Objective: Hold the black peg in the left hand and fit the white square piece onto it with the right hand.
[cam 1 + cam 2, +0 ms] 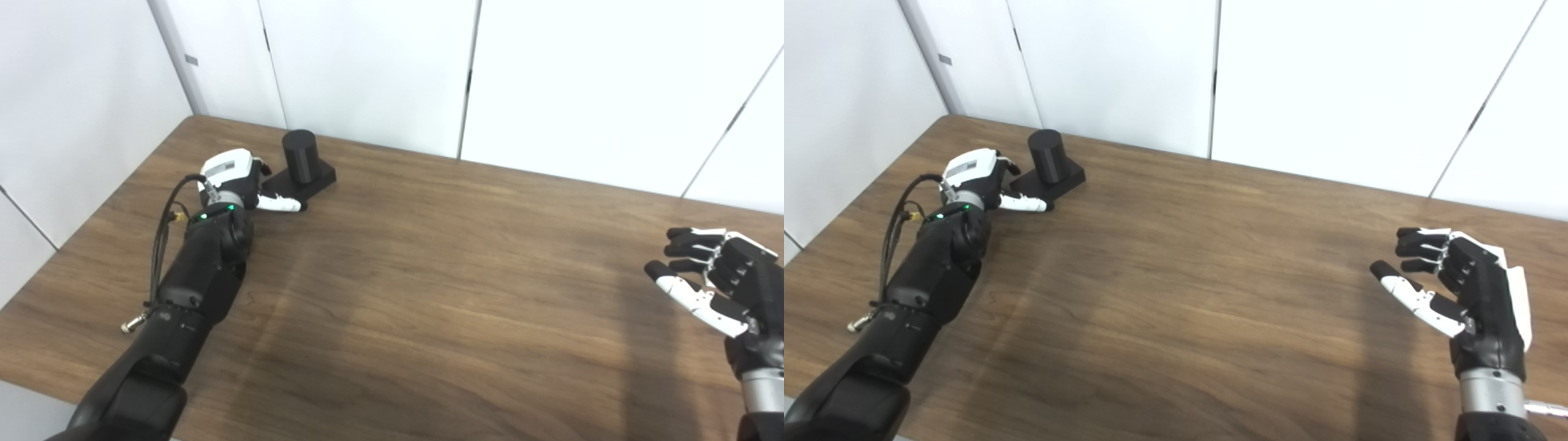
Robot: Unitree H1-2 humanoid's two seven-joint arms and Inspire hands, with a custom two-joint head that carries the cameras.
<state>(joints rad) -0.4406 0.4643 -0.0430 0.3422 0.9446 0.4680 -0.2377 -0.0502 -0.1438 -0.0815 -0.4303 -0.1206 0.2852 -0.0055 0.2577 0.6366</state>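
Matte black peg just beside white-and-black left hand; black right hand, white thumb; brown wood-grain table beneath; white wall panels beyond.

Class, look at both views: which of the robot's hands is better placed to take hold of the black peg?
Left. The left hand already lies against the black peg; the right hand hangs partly closed across the table.
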